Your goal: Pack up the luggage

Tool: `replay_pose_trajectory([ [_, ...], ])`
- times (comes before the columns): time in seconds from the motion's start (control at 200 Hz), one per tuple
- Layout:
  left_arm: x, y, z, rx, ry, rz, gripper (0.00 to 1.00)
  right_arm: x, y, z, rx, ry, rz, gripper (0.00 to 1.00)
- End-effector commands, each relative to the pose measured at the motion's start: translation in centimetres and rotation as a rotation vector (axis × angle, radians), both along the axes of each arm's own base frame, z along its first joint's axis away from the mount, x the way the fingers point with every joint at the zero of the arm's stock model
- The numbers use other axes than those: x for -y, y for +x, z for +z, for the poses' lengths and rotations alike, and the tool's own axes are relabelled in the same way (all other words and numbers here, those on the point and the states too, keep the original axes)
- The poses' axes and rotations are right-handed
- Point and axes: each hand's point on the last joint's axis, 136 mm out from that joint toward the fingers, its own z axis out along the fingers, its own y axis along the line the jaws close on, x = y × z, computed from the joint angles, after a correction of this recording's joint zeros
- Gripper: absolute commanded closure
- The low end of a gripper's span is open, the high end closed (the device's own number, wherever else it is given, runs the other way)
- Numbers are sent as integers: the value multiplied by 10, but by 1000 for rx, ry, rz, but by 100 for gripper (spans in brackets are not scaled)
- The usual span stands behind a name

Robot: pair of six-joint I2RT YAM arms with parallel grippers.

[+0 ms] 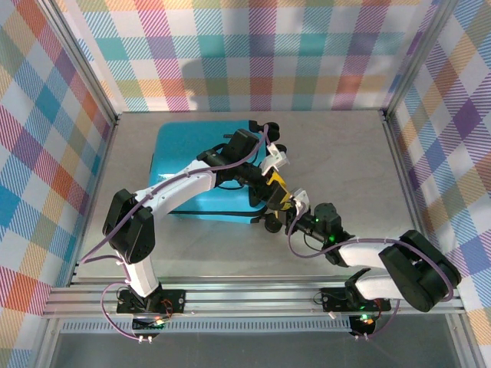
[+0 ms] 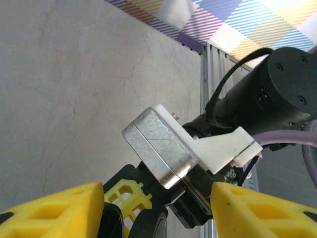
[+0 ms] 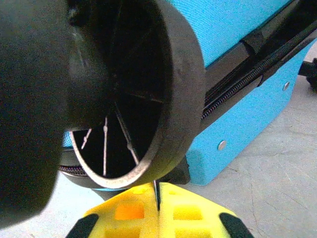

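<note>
- Luggage: a turquoise hard-shell suitcase, closed and lying flat on the grey table, left of centre and toward the far wall. Its wheeled end faces right.
- Left arm: reaches from its base across the top of the suitcase to the right-hand edge of the case.
- Left gripper: released. In the left wrist view its yellow fingers stand wide apart with nothing between them, and they are aimed at the other arm's wrist.
- Right gripper: clenched. In the right wrist view its yellow fingertips are pressed together just under a black wheel at the near right corner of the suitcase. A thin dark line shows at the seam between them, and I cannot tell whether anything is pinched there.
- Zipper seam: a black band running between the two blue shell halves, seen close up beside the wheel.
- Two grippers: just beside each other at the suitcase's near right corner.
- Surround: plaid walls on three sides of the table.
</note>
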Motion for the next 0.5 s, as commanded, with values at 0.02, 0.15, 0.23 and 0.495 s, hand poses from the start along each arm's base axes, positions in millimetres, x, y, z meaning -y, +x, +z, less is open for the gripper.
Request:
replay_pose_trajectory([
  [0.02,-78,17,-84,-228,351,231,41,34,39,50,174,71,-169,100],
  [0.15,-78,17,-83,-225,354,227,41,29,36,54,197,77,-95,100],
  [0.23,-78,16,-84,-230,356,224,41,19,27,57,193,83,1,100],
  [0.495,-77,13,-87,-243,352,204,42,30,67,38,86,91,-106,100],
])
